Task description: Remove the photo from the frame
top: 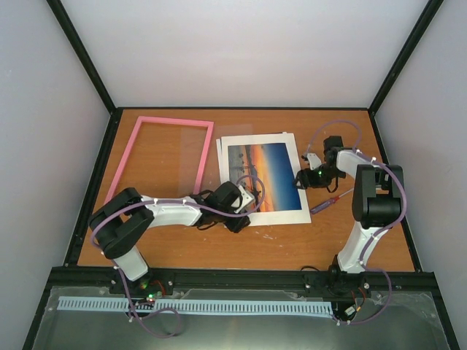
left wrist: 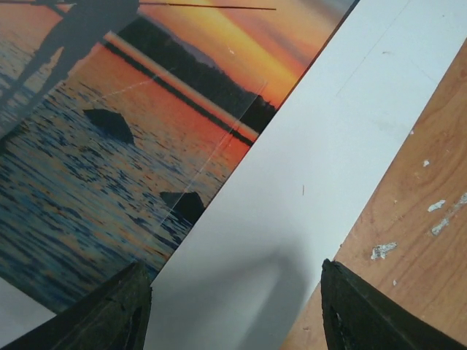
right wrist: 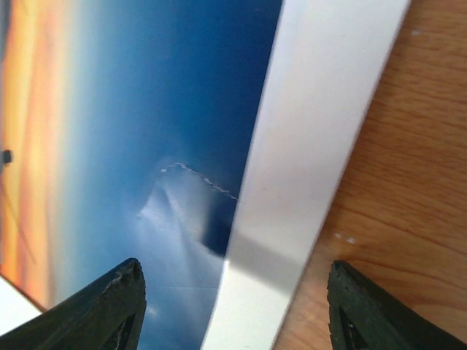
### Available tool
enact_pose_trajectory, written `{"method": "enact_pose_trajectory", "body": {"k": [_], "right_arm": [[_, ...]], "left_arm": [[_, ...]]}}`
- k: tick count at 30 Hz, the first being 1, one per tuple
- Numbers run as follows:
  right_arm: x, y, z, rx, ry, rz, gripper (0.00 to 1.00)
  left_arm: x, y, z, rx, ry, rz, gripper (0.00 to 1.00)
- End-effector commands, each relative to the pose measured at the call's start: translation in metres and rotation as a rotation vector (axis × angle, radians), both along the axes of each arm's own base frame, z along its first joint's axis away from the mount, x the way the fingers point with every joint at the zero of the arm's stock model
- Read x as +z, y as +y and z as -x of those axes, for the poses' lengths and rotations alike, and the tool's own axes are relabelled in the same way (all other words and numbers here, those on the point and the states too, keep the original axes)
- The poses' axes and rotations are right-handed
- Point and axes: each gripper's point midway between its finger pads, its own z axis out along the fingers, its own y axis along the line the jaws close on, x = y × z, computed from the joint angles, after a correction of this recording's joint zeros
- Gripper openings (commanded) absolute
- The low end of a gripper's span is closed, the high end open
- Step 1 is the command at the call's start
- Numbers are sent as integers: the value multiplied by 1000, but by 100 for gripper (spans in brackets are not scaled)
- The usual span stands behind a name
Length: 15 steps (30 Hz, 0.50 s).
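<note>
The photo [top: 264, 175], an orange-and-blue sunset print, lies flat on a white sheet [top: 288, 216] at mid-table, outside the frame. The pink frame [top: 175, 119] lies at the back left with only its clear pane, the table showing through. My left gripper [top: 244, 208] is open low over the photo's near left corner; in its wrist view its jaws [left wrist: 237, 306] straddle the white sheet [left wrist: 328, 146] beside the print [left wrist: 109, 146]. My right gripper [top: 300, 179] is open at the photo's right edge; its jaws [right wrist: 233, 306] straddle the creased blue print [right wrist: 146, 109] and the white strip [right wrist: 321, 109].
A small purple-handled screwdriver [top: 326, 205] lies on the wooden table [top: 182, 244] to the right of the sheet, just below the right gripper. Black rails edge the table, with white walls behind them.
</note>
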Motion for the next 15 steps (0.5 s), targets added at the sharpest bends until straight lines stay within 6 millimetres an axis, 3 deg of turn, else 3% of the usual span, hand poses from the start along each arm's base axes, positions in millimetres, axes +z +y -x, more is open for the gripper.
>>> {"method": "enact_pose_trajectory", "body": {"k": [1, 15], "right_arm": [[-6, 16, 14, 15, 84, -120, 67], [30, 33, 7, 36, 6, -258, 63]], "left_arm": [[5, -13, -2, 2, -8, 36, 63], [-10, -8, 0, 9, 6, 10, 63]]}}
